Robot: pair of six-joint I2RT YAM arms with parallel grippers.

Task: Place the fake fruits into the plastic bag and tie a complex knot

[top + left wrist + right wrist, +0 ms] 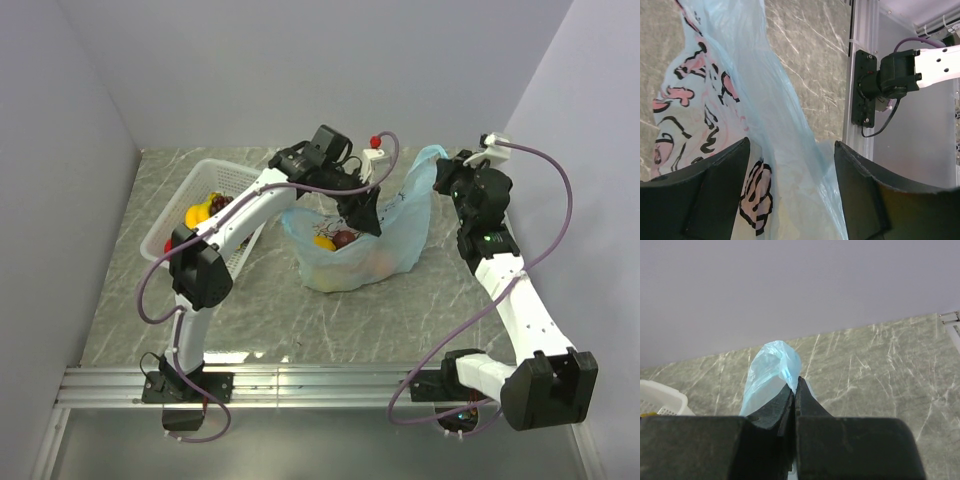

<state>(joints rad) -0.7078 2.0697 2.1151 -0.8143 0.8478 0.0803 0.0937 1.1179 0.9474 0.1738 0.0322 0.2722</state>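
The light-blue plastic bag (398,232) stands open at mid table. Inside it I see a yellow lemon (323,241), a round dark-red fruit and an orange-pink fruit (377,260). My left gripper (366,216) is open above the bag's mouth; in the left wrist view the printed bag wall (765,100) runs between its spread fingers (791,146). My right gripper (441,182) is shut on one bag handle (430,156) and holds it up; the right wrist view shows the jaws (796,383) pinching the blue handle (771,365). No knot shows.
A white latticed basket (178,205) at the left holds yellow bananas (199,211), grapes (222,200) and a red fruit (168,246). A small white fixture with a red knob (375,146) is part of my left arm, at the wrist. Grey walls close the back and sides.
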